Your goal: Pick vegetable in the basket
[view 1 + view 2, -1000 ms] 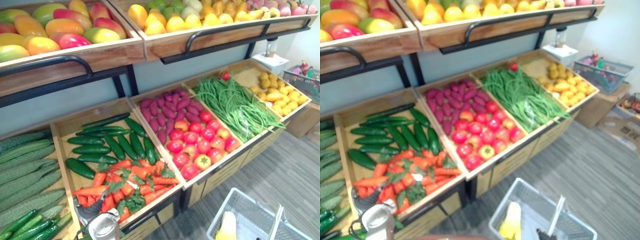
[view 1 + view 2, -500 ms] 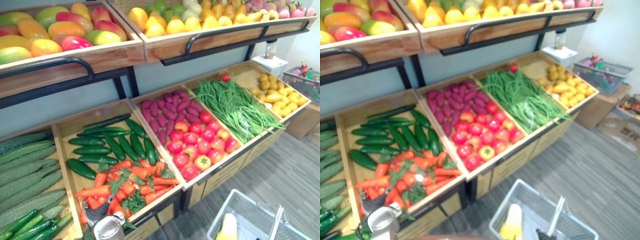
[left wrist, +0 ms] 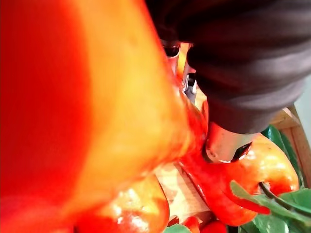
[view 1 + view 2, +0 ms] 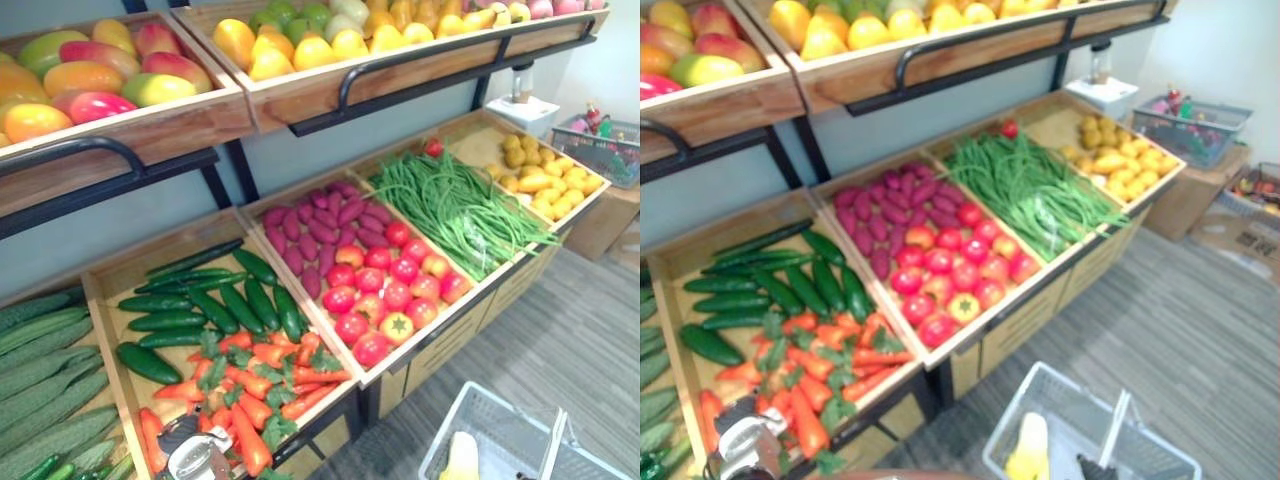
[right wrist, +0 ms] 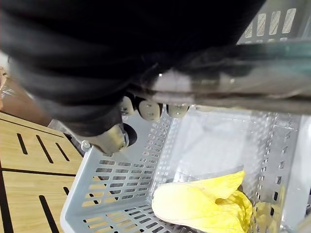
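Head camera has swung since a second ago, sliding the whole stand leftward. Nearest, my right hand (image 5: 148, 109) is curled round the basket handle (image 5: 243, 90). The basket (image 4: 440, 440) holds one yellow leafy vegetable (image 5: 199, 204). My left hand (image 4: 185, 440) sits among the carrots (image 4: 265, 355), pressed against one, and I can't tell its grip. Cucumbers (image 4: 165, 322) lie just beyond, tomatoes (image 4: 385, 295) to the right.

A grocery shop's produce aisle: sloped wooden bins (image 4: 105, 290) of cucumbers (image 4: 180, 320), carrots (image 4: 255, 385), tomatoes (image 4: 385, 295) and green beans (image 4: 455, 205) mid-frame, mangoes (image 4: 90, 75) shelved upper left, grey shopping basket (image 4: 485, 420) lower right.
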You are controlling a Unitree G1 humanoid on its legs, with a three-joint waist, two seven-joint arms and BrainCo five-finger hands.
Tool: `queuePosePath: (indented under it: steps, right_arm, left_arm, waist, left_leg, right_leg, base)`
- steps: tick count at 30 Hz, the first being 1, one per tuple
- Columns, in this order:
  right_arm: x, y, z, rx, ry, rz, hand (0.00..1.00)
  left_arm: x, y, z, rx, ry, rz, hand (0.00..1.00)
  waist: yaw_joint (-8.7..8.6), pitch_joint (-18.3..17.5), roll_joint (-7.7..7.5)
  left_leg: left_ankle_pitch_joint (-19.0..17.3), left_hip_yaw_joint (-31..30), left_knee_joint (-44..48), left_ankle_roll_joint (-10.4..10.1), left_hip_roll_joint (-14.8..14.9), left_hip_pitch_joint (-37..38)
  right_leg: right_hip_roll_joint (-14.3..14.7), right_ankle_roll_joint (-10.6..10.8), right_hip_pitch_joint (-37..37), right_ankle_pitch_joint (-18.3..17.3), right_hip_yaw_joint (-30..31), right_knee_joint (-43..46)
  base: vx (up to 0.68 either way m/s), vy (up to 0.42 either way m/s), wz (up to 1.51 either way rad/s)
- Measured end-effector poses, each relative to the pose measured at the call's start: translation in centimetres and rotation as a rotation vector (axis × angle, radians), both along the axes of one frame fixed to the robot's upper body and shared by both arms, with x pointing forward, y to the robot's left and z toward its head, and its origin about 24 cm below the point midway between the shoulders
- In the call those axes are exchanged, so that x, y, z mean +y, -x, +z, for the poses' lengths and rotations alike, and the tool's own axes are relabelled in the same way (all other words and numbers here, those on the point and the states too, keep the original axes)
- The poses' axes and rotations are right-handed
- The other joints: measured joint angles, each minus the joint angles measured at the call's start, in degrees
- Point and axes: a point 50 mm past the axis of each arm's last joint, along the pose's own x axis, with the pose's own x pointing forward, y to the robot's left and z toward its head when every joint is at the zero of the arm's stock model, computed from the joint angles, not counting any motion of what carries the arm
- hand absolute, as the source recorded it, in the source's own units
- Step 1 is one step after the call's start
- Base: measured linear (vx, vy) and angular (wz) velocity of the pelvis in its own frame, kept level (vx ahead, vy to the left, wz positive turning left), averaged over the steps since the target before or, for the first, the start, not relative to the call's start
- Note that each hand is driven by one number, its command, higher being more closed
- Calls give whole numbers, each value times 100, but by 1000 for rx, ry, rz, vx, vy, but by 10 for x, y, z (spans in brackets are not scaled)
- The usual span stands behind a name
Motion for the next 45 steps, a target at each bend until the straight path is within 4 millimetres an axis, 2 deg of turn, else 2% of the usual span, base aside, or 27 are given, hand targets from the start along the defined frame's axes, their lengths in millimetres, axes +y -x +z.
queuePosePath:
  steps: [6, 9, 13, 16, 18, 21, 26, 30, 45]
  right_arm:
    - [-4, 2, 0, 10, 0, 6, 100]
    - [-7, 5, 0, 24, 1, 7, 100]
    - [-9, 2, 0, 19, 4, 11, 100]
    - [-13, 1, 2, 17, 15, 17, 100]
    - [-16, 0, 3, 17, 25, 25, 100]
    - [-20, 0, 5, 25, 39, 47, 100]
    - [-22, -1, 6, 25, 44, 61, 100]
    - [-22, -2, 6, 21, 43, 71, 100]
    - [-15, -3, 5, 12, 39, 102, 100]
  left_arm:
    - [-2, 0, -4, -20, 49, 42, 100]
    - [-4, -10, -1, -54, 75, 61, 100]
    - [-7, -27, 10, -106, 71, 41, 100]
    - [-10, -55, 39, -244, -4, -35, 100]
    - [-5, -72, 68, -357, -86, -66, 100]
    - [-1, -82, 90, -427, -161, -75, 100]
    - [-5, -87, 100, -431, -221, -108, 100]
    - [-3, -83, 105, -425, -270, -118, 100]
    - [-14, -70, 106, -290, -427, -214, 100]
  waist:
    - [-14, 2, 30]
    - [-20, 4, 28]
    - [-132, 25, -20]
    - [-139, 79, -75]
    - [-142, 103, -112]
    - [-156, 118, -77]
    - [-156, 105, -15]
    - [-158, 108, -12]
    - [-135, 101, -47]
  left_leg:
    - [-2, -7, 1, -1, -9, 72]
    - [-21, -49, 1, -24, -22, 46]
    - [-20, -301, 4, -21, -46, -144]
    - [-17, -462, 58, -16, -53, -235]
    - [-14, -492, 60, -12, -67, -232]
    - [-22, -513, 149, 2, -82, -231]
    - [-33, -632, 202, 20, -90, -238]
    - [-34, -639, 262, 19, -56, -233]
    - [-14, -629, 240, 54, -12, -320]
  right_leg:
    - [-3, -1, 33, 0, 33, 2]
    - [-11, -1, 16, 0, 21, 1]
    - [-48, -1, -86, 0, -142, 20]
    - [-80, -2, -110, -2, -219, 90]
    - [-93, -2, -92, -2, -263, 120]
    - [-147, -11, -88, -7, -269, 204]
    - [-184, -39, -68, -25, -285, 251]
    - [-179, -67, -67, -43, -291, 322]
    - [-124, -63, -167, -44, -205, 351]
  base:
    - [-32, -78, -4]
    - [-77, -80, 4]
    - [-78, -73, 22]
    - [-50, -59, 17]
    - [-26, -45, 7]
    - [-8, -12, 2]
    - [-20, -35, 6]
    - [-52, -64, 1]
    - [-86, -60, -1]
